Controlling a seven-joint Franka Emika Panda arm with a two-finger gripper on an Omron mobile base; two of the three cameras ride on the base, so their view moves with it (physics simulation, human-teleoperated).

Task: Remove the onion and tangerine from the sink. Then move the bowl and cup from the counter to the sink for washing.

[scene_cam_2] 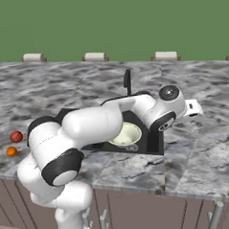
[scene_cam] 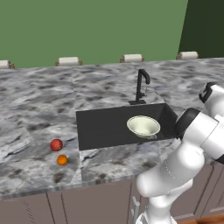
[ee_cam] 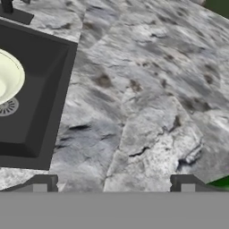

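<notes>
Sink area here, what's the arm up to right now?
The onion and tangerine lie on the counter, left of the sink, and the bowl sits in the basin. The gripper is open and empty, over bare counter to the right of the sink. A green sliver, probably the cup, shows by one fingertip, so the cup looks like the next pick.

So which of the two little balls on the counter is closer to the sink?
The glossy red ball, the onion. It sits nearer the black sunken sink than the smaller bright orange ball, which lies closer to the marble counter's front edge.
</notes>
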